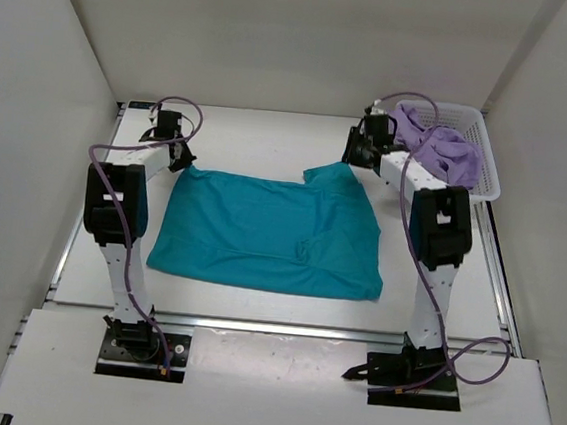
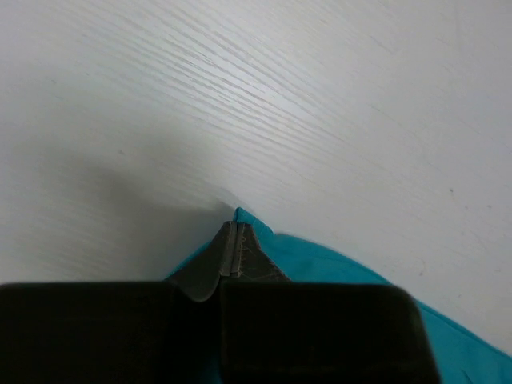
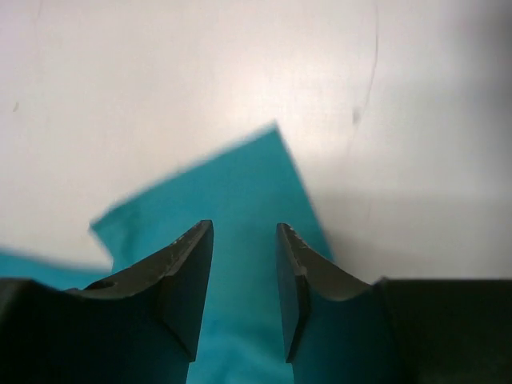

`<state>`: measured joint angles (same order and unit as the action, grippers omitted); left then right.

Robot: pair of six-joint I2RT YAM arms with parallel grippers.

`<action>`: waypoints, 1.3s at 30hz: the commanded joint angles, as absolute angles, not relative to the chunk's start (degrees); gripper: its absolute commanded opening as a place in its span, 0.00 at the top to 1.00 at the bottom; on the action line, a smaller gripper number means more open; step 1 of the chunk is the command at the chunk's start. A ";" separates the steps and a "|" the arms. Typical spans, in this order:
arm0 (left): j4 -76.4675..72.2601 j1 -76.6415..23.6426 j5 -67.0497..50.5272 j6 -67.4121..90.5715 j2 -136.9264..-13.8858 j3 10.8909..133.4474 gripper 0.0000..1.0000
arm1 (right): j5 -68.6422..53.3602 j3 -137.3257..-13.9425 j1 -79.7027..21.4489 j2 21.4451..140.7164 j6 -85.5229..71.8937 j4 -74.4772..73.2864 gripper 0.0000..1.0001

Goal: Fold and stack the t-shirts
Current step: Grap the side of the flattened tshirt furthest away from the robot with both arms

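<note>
The left gripper [image 2: 236, 240] is pinched on a far corner of the soft teal cloth t-shirt [image 1: 261, 236] spread on the white table [image 1: 261, 135], while the right gripper [image 3: 244, 232] gapes half open above its sleeve.

The white table [image 1: 250, 139] carries a teal t-shirt [image 1: 261, 236], spread flat, and a white mesh basket [image 1: 485, 170] at its far right corner.

T-shirt [image 1: 261, 236] on table [image 1: 260, 145], basket [image 1: 486, 172] behind right

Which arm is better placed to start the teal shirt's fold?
Left: the left tool is shut on a corner of the teal shirt; the right tool hangs open over it, gripping nothing.
</note>
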<state>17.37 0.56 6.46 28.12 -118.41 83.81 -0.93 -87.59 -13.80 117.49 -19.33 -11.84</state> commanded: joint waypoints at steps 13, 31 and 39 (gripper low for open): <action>12.83 -0.70 2.90 30.15 -110.30 80.33 1.00 | 4.83 -142.02 -13.80 150.37 -10.19 -42.70 0.67; 12.30 -0.26 2.37 30.59 -111.09 80.16 1.00 | 2.98 -143.79 -13.45 151.96 -12.04 -44.56 0.80; 11.52 -0.09 2.28 31.28 -108.91 78.23 1.00 | 2.73 -147.04 -14.33 147.40 -12.39 -47.62 1.00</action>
